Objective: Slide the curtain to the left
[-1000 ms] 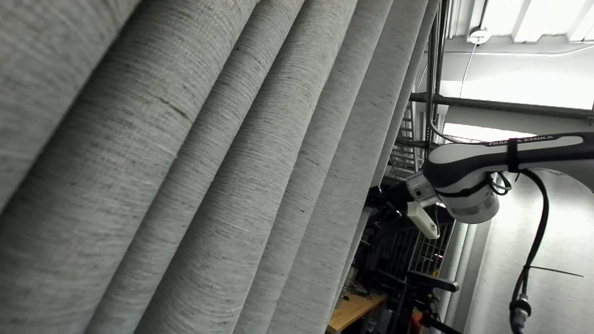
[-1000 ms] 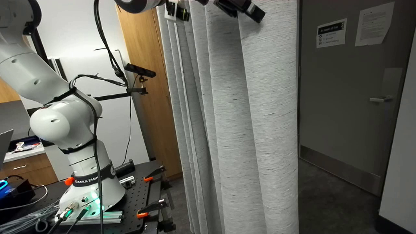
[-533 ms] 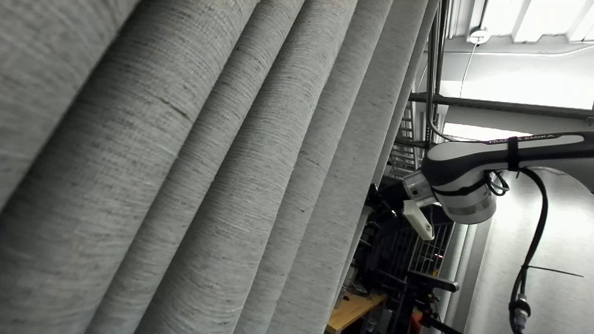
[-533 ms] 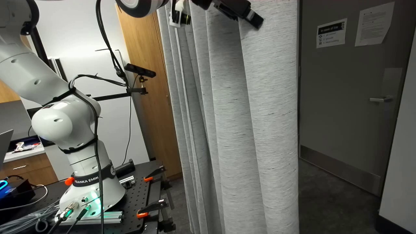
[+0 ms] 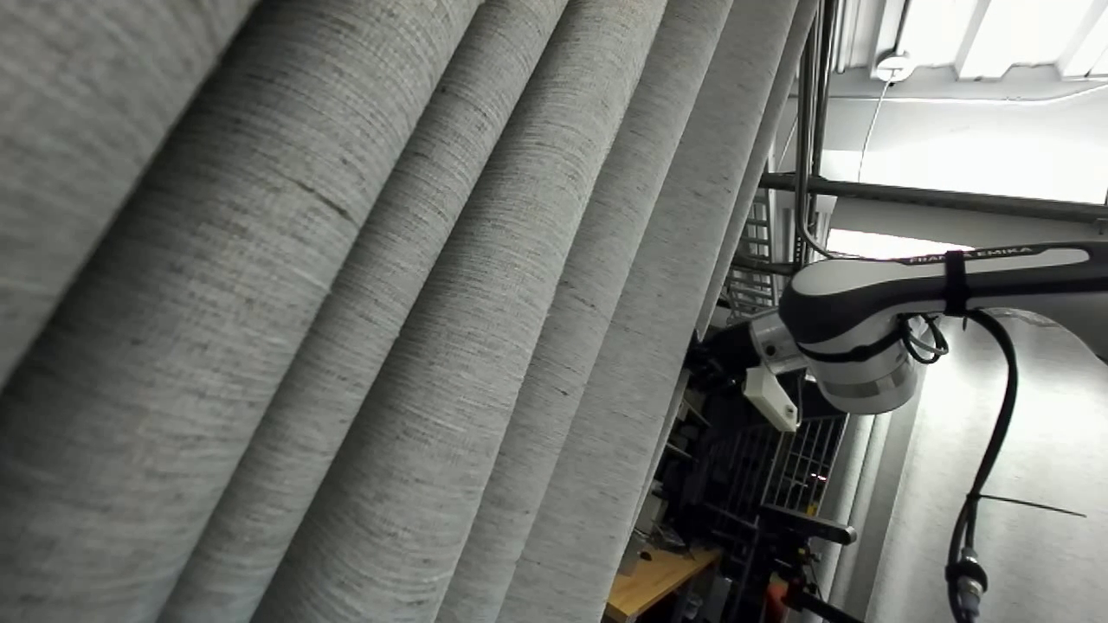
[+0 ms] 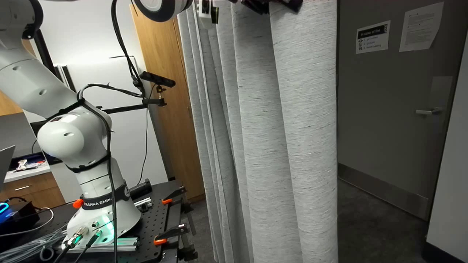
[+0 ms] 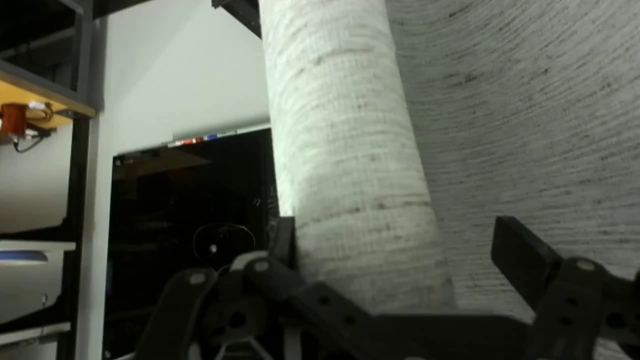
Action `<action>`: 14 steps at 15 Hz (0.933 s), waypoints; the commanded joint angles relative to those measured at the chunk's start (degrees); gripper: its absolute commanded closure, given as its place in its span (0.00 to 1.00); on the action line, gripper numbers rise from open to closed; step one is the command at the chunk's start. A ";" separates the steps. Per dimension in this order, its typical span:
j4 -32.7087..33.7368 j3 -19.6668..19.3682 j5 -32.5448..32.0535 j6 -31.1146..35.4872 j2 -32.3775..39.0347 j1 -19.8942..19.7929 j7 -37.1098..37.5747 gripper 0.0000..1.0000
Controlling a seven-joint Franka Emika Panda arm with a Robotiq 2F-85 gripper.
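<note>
The curtain is a large light-grey woven drape with broad pleats, and it fills much of an exterior view (image 5: 485, 285). It hangs right of the arm in an exterior view (image 6: 263, 128). In the wrist view, the curtain's edge fold (image 7: 350, 150) lies between my spread fingers. My gripper (image 7: 400, 245) is open. Its left finger is close beside the fold's outer edge, and its right finger is in front of the darker fabric with a gap to the fold. In an exterior view my gripper (image 5: 705, 359) is at the curtain's edge, partly hidden. In an exterior view (image 6: 272, 5) it is cut off at the top.
A grey door (image 6: 387, 128) stands beyond the curtain. A wooden cabinet (image 6: 168, 102) is behind it. A camera on a bracket (image 6: 158, 79) stands beside the arm. In the wrist view a black board (image 7: 185, 240) and shelves (image 7: 35, 290) are at the left.
My arm has moved a little toward the curtain's edge. The gripper has risen toward the top of the picture in an exterior view. The curtain's edge there has shifted slightly right.
</note>
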 commanded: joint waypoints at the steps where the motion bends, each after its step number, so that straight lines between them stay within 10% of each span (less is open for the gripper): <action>1: -0.11 -2.07 -0.34 8.12 0.74 4.81 -8.26 0.00; 4: 0.02 -3.88 -0.29 15.33 1.82 8.27 -13.10 0.00; 14: -1.33 -7.60 -1.28 24.58 3.28 12.60 -14.93 0.89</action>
